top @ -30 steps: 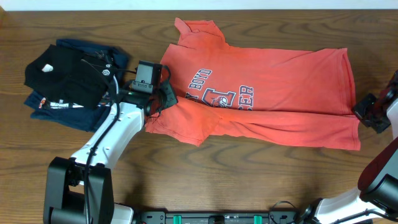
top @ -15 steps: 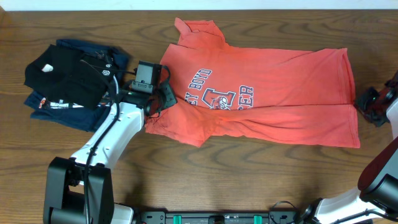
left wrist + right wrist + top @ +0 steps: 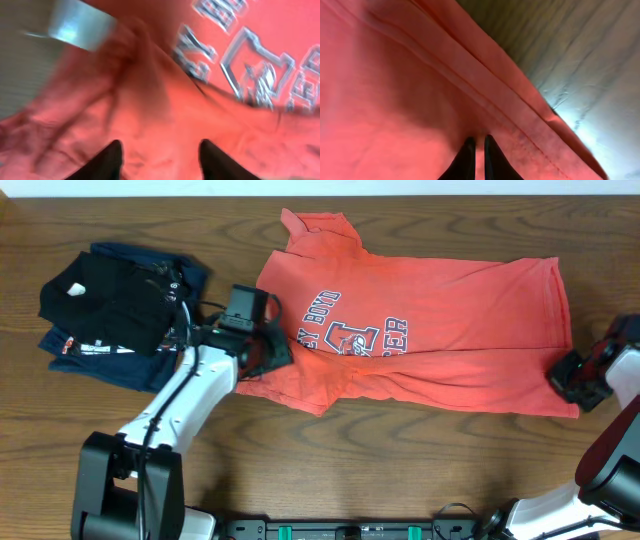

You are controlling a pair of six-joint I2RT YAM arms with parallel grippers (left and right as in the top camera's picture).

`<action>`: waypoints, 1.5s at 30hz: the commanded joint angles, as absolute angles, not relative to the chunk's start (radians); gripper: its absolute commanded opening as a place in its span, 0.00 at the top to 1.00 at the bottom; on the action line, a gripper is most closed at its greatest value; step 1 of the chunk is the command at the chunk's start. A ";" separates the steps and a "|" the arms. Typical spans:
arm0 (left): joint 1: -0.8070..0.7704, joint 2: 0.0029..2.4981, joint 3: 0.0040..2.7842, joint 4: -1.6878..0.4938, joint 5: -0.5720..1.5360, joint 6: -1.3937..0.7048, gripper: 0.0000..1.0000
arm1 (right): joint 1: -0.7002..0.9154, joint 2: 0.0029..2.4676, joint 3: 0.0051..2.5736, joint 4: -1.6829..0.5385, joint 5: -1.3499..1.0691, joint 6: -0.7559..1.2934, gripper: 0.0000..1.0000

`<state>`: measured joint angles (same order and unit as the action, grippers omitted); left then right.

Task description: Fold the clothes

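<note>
**A:** What sits closest to your left wrist camera?

**B:** My left gripper. Its two black fingertips stand apart, cut off by the bottom edge. The coral-red soft cotton T-shirt lies rumpled just beyond them. That view is blurred, so I can't tell whether the tips touch the cloth. Further out, the grey-white printed chest graphic runs off the right side.

**A:** And the right wrist?

**B:** My right gripper has its tips almost together, with only a thin slit between them. They are down on the T-shirt beside its stitched hem. I can't make out whether a fold is nipped in that slit. Past the hem lies the dark wooden table.

**A:** How do your arms sit from above?

**B:** My left arm rises from its base at the near edge and slants up and to the right. Its gripper is over the T-shirt's collar end beside the graphic, hiding the cloth beneath. My right arm is mostly out of frame. Its gripper shows at the near hem corner.

**A:** And the T-shirt itself?

**B:** It's spread sideways across the middle of the table, with one sleeve pointing at the far edge. Well apart on my left, a folded black garment with a white logo rests on a folded navy garment.
</note>
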<state>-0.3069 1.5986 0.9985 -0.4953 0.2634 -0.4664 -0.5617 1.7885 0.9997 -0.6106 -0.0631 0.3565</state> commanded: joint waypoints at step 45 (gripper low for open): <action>-0.606 1.737 1.074 -0.232 -0.099 -0.136 0.94 | -0.555 1.786 0.939 -0.553 -0.052 0.358 0.92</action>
